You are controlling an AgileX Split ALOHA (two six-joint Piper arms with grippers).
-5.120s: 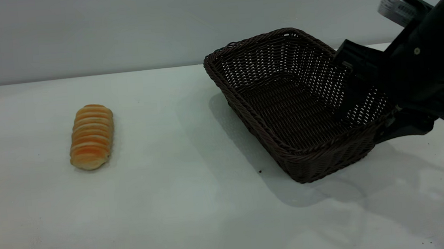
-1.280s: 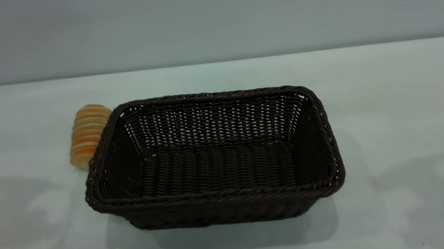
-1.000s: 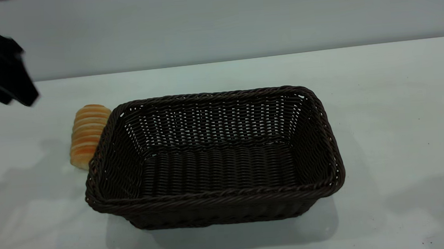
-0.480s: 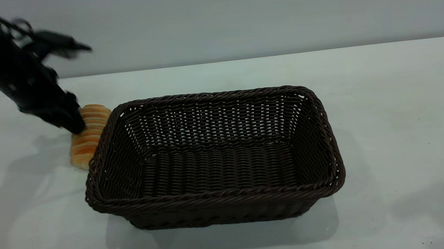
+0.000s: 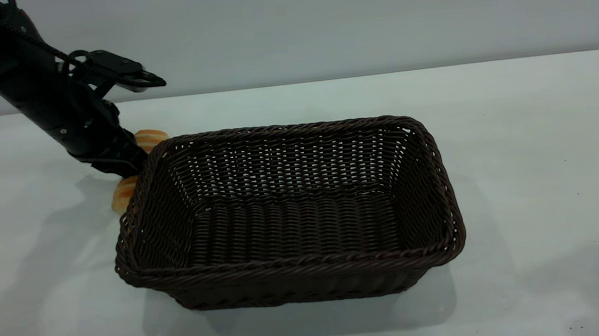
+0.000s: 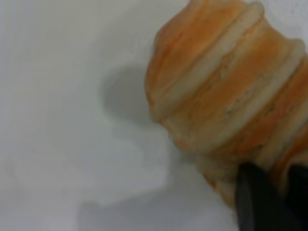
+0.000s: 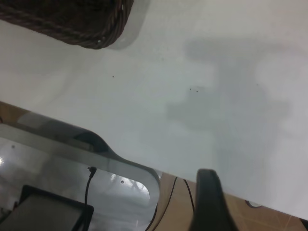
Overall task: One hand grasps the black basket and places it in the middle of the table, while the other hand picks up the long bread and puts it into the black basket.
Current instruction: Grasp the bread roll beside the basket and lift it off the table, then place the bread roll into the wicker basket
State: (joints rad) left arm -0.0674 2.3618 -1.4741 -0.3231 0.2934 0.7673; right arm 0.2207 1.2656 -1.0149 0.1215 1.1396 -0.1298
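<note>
We've got the left gripper (image 5: 127, 168) down on the long bread (image 5: 148, 137) now, where half a second ago it was only arriving over the roll's upper end, and the bread has shifted: it has slid and turned toward the black basket (image 5: 291, 267), so that one end pokes up by the braided rim at the basket's far left corner and the other end shows low beside the left wall. In the left wrist view we see the ridged roll (image 6: 231, 101) filling the upper right of the frame with a dark fingertip (image 6: 250, 199) pressed against its side, so the fingers look closed on the bread, though we can't see both contact points. We judge the pick is just being made and the lift comes next. The basket itself sits flat in the middle of the table (image 5: 532, 133), released and empty, so that half of the job looks done. The right arm is out of the exterior view; its wrist camera shows only a corner of the basket (image 7: 82, 24), bare tabletop and the table's edge, with one dark finger (image 7: 209, 202) in frame, and that gripper is open. What stands in the way is the basket's own left wall: the bread is right up against it, so the roll will have to rise clear of the rim before it swings in.
</note>
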